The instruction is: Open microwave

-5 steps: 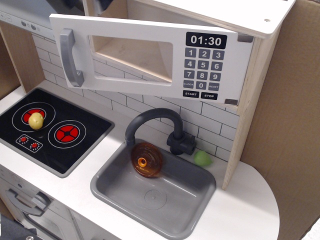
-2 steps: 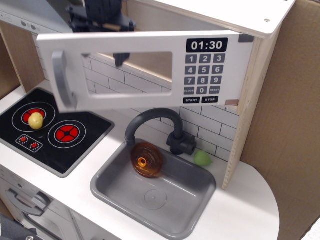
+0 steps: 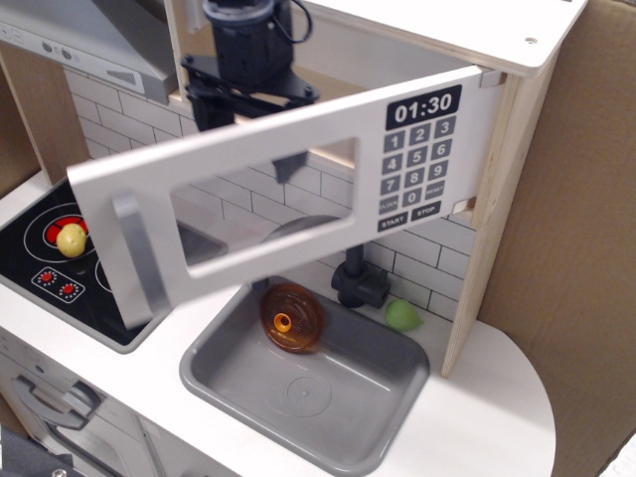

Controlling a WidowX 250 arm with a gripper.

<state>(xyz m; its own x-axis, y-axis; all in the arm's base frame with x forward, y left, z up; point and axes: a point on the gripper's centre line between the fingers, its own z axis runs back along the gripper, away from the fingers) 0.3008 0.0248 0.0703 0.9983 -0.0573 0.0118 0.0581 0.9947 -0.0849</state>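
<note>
The white toy microwave (image 3: 447,25) sits at the top of the play kitchen. Its wide door (image 3: 328,240) stands swung far out toward the camera, hinged at the right. The grey bar handle (image 3: 139,263) is at the door's left end, over the stove. The black clock panel (image 3: 422,107) reads 01:30 above the keypad (image 3: 409,179). My black gripper (image 3: 246,149) is behind the door's top edge, at the cavity's mouth. One finger (image 3: 204,111) shows above the door and the other (image 3: 288,164) through the window. They stand apart and hold nothing.
A black stovetop (image 3: 50,293) with a small yellow item (image 3: 72,239) lies at the left, below the grey range hood (image 3: 89,40). A grey sink (image 3: 397,383) holds an orange disc (image 3: 291,318). A dark faucet (image 3: 358,283) and a green item (image 3: 402,315) sit behind it. A cardboard wall (image 3: 586,248) stands at the right.
The microwave door has swung much further open, its handle end moving out and down over the stove. My gripper has come further into view behind the door and moved right and down.
</note>
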